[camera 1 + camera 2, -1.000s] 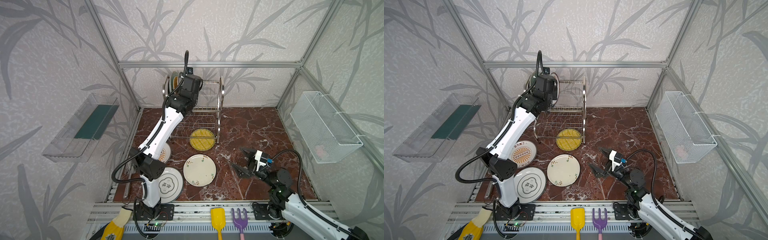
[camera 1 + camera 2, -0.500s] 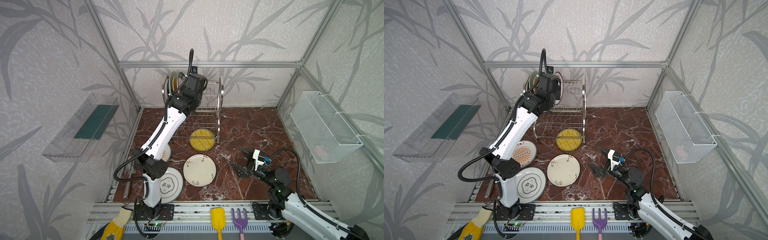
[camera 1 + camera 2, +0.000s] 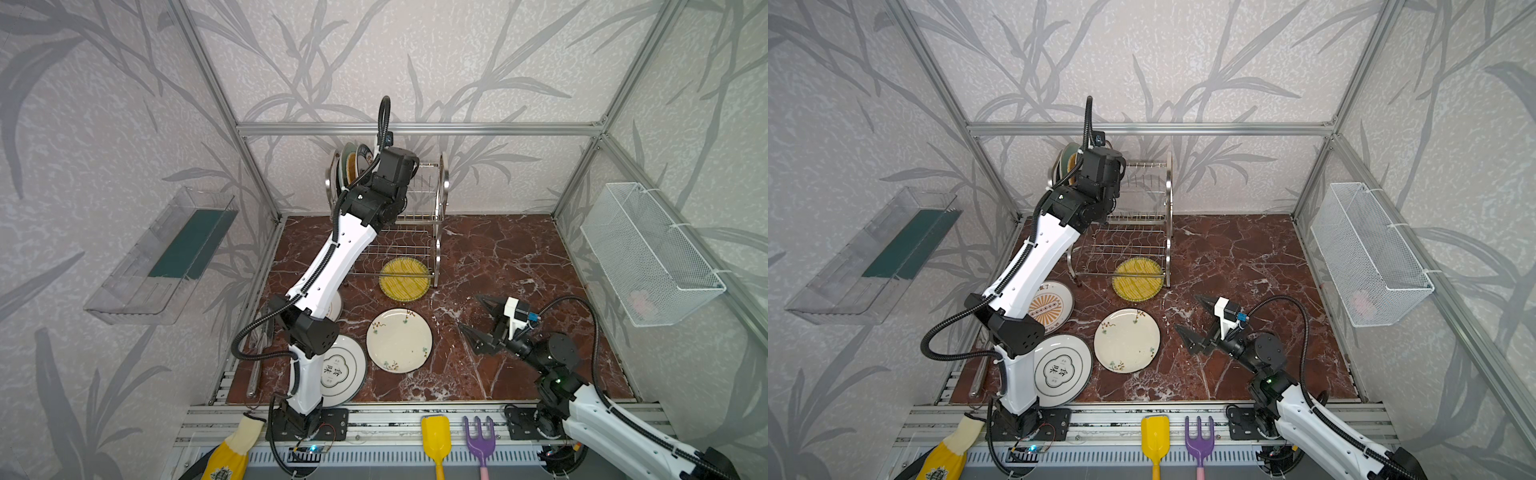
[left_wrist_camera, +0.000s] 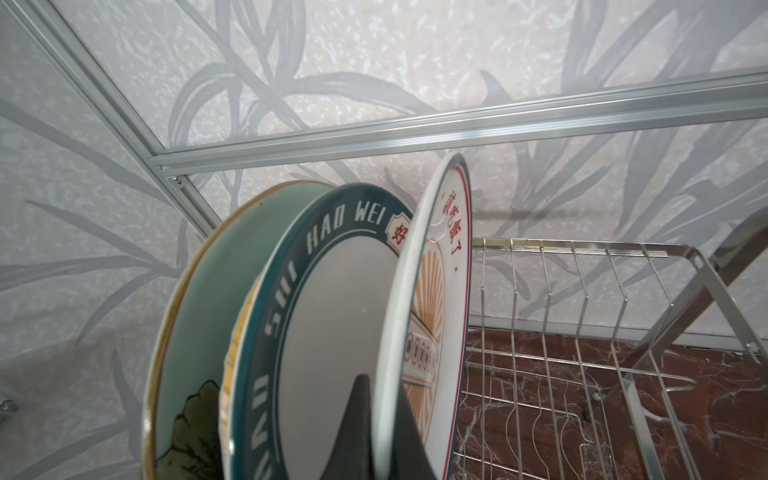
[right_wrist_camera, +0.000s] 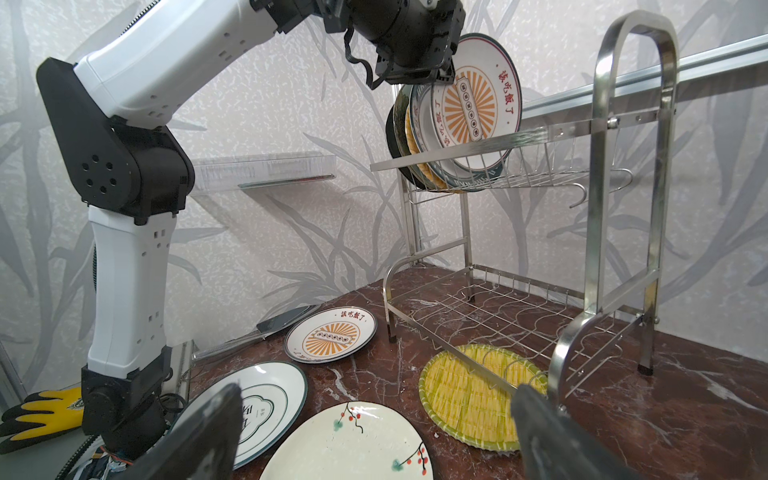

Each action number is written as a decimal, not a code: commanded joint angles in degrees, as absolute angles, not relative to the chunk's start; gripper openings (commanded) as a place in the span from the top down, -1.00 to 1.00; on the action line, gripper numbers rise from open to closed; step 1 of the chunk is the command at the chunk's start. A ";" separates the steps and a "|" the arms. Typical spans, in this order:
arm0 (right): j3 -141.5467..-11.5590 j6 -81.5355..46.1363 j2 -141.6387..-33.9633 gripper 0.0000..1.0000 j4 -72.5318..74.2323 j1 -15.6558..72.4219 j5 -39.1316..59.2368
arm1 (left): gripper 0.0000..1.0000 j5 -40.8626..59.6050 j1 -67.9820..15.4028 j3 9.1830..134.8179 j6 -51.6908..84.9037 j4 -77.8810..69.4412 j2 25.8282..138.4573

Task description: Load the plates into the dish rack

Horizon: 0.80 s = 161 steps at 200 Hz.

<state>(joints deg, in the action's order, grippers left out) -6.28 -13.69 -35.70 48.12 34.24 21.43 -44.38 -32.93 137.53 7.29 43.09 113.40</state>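
The orange-sunburst plate [image 5: 473, 104] stands on edge in the upper tier of the dish rack [image 5: 600, 187], last in a row beside the teal-rimmed plate [image 4: 332, 332] and the pale teal plate [image 4: 199, 311]. Its top tilts away from them toward the empty slot wires. The main risk, as I judge it, is letting go too soon: whether its lower rim sits between two wires cannot be told, and if it does not, the plate could tip over into the empty run of the tier or slide and knock its neighbour — ceramic on ceramic, high above the marble table [image 3: 498, 249]. A second risk is the way out: one finger sits in the narrow gap against the teal-rimmed plate, so a skewed pull could drag that plate along. The left gripper [image 4: 384, 399] is pinched on the sunburst plate's rim, whose white edge runs between the two dark fingers [image 4: 359, 424] — one on the back, one on the patterned face. The right gripper [image 3: 468, 311] hangs with fingers spread wide and empty, well above the table near the cream floral plate [image 3: 399, 340]. Near it the yellow striped plate [image 3: 404, 278], the character plate [image 3: 1063, 370] and the second sunburst plate [image 5: 330, 338] lie flat, waiting.
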 commanded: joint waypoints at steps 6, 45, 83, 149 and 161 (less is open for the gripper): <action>-8.35 -14.06 -35.71 -0.98 49.05 34.63 20.85 | 1.00 -46.42 -33.01 139.83 8.72 41.90 113.42; -8.37 -14.06 -35.61 -0.98 48.96 34.72 20.76 | 1.00 -45.78 -33.10 141.21 9.69 43.58 115.15; -8.39 -14.06 -35.59 -0.98 48.71 34.73 20.66 | 1.00 -46.33 -33.14 143.46 10.20 45.17 116.97; -8.66 -14.03 -35.73 -0.98 47.99 34.83 20.34 | 1.00 -45.71 -33.49 143.52 11.27 46.70 117.82; -8.77 -14.08 -35.72 -0.98 47.81 34.87 20.26 | 1.00 -45.45 -33.50 143.51 11.99 47.42 117.82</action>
